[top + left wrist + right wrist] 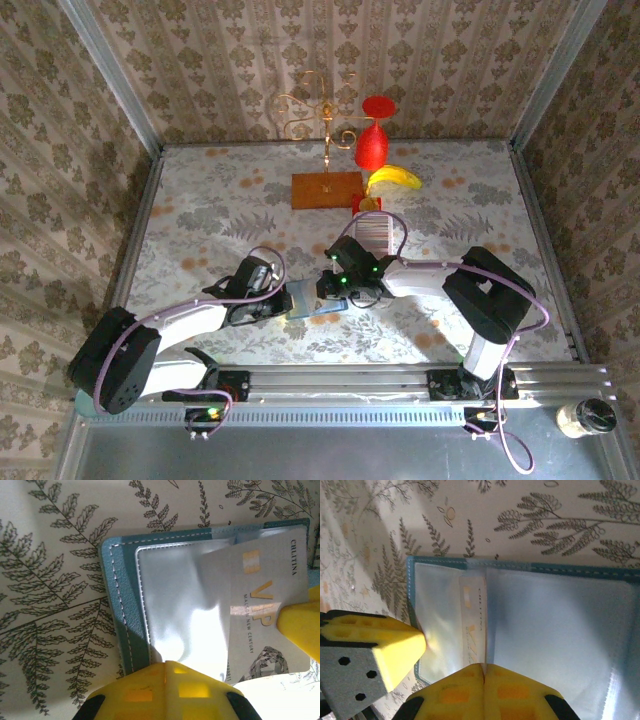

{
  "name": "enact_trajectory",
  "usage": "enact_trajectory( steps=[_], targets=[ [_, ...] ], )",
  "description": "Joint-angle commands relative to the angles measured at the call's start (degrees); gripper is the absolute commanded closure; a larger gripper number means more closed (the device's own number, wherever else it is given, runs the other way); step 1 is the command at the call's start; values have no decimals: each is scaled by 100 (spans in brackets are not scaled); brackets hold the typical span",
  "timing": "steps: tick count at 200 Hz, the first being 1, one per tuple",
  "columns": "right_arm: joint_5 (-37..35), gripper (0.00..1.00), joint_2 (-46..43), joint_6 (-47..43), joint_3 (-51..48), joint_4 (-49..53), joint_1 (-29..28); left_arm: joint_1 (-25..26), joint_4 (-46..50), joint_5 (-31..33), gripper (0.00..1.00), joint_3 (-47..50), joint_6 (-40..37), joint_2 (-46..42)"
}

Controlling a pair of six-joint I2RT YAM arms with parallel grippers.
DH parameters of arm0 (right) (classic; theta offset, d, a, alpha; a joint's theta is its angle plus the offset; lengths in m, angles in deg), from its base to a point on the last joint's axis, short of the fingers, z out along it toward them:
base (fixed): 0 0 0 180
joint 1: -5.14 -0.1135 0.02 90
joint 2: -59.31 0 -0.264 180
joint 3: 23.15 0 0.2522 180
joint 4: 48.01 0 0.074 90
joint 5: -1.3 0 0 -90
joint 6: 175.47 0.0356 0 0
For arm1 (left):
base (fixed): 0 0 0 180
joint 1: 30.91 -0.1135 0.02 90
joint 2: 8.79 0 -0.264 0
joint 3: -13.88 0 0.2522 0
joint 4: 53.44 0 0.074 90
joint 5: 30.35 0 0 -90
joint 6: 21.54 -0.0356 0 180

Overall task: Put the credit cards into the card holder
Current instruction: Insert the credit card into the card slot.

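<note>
The teal card holder (pixel 312 304) lies open on the patterned table between my two grippers, its clear sleeves (pixel 175 595) facing up. My right gripper (pixel 483 667) is shut on one pale grey credit card (pixel 474 617), seen edge-on there, with its far end in among the sleeves. The left wrist view shows that card (pixel 260 605) flat, printed VIP, with a yellow right fingertip (pixel 300 625) on it. My left gripper (pixel 166 664) has its fingers together at the holder's (pixel 120 605) left edge, on the sleeve. The other credit cards (pixel 372 232) stand in a striped row farther back.
An orange-brown wooden block (pixel 327 190) carrying a gold wire stand (pixel 325 120) sits at the back, with a red ornament (pixel 372 145) and a banana (pixel 394 178) beside it. Patterned walls close in the table. A jar (pixel 585 417) stands at the near right corner.
</note>
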Motion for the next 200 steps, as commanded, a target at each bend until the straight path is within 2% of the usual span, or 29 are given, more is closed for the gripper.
enact_trajectory(
  steps=[1,118,163,200],
  targets=[
    [-257,100,168,164,-141,83,25,3,562,299,100,84,-128,3],
    [-245,100,276,659,-328,-268,-124,3,529,299,100,111,-106,-10],
    [-595,100,108,845,-505,-284,-138,3,542,291,100,102,-120,-31],
    [-396,100,196,987,-600,-592,-190,1,548,308,100,146,-111,-93]
  ],
)
